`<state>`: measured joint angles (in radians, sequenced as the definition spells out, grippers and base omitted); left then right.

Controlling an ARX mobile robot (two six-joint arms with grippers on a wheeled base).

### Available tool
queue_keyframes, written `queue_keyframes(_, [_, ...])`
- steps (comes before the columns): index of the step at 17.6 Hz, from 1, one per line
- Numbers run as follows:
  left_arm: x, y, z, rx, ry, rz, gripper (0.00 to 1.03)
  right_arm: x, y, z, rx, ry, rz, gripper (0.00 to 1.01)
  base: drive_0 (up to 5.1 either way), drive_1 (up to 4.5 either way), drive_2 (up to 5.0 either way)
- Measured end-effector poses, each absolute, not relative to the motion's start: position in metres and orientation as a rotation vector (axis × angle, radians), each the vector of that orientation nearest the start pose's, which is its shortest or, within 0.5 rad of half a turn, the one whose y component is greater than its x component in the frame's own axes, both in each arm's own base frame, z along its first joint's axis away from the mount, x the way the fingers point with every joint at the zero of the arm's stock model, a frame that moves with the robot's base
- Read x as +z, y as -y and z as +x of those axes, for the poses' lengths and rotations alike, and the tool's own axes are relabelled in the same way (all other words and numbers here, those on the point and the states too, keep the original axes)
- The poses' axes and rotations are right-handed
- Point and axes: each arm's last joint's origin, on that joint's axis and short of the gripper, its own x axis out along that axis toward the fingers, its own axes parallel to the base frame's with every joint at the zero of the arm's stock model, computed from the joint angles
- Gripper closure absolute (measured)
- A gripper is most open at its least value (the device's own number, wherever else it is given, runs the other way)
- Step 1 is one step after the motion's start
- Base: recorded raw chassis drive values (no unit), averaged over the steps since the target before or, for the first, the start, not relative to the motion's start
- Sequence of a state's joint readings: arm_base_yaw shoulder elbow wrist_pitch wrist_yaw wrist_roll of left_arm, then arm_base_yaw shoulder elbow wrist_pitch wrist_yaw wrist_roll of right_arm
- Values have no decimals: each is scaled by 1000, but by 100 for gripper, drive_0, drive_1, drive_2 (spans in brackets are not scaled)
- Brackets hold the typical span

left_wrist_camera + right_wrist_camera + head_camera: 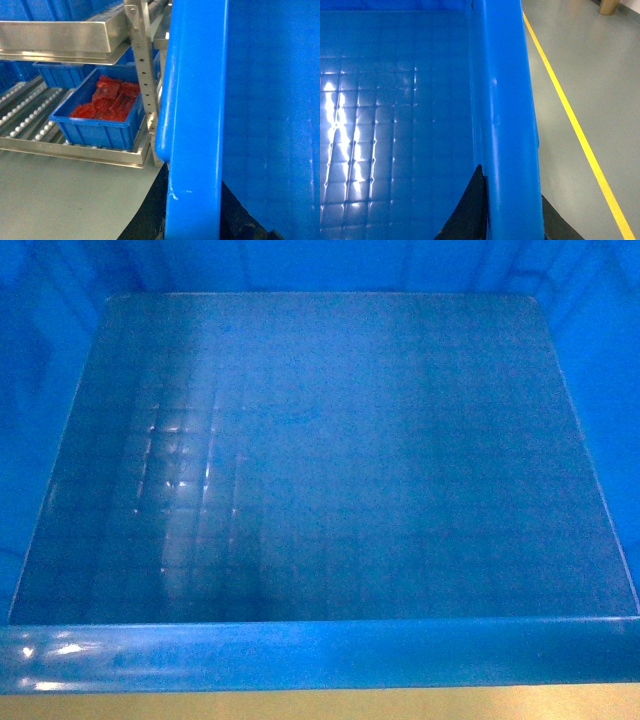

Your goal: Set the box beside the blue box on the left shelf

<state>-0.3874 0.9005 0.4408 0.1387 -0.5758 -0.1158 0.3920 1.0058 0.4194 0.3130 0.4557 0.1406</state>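
Box (320, 470) carried, empty, apparently clamped at both side rims by left gripper (192, 220) and right gripper (512, 225). Left shelf (30, 120) near; smaller blue box (100, 120) alongside. Placing undone.

Box (330, 470): bright blue moulded plastic. Inner floor semi-glossy, embossed with a faint square grid that catches white highlights; rim (507, 125) thick, smooth and rounded, with small scuff marks showing in both wrist views. Left shelf (30, 117): bare grey metal tracks of brushed, dull sheen carrying small white plastic roller wheels; perforated metal upright (145, 75) of similar finish. Smaller blue bin (100, 122): the same smooth blue plastic, holding glossy red pieces (107, 100) whose material cannot be told. Floor (585, 65): smooth, matt grey-green coating with a painted yellow line (570, 120).
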Motion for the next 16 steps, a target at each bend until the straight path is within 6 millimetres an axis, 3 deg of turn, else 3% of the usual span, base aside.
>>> queue_keyframes(16, [227, 57, 181, 203, -272, 33, 91, 216, -67, 195, -81, -243, 28, 91, -460, 277, 277])
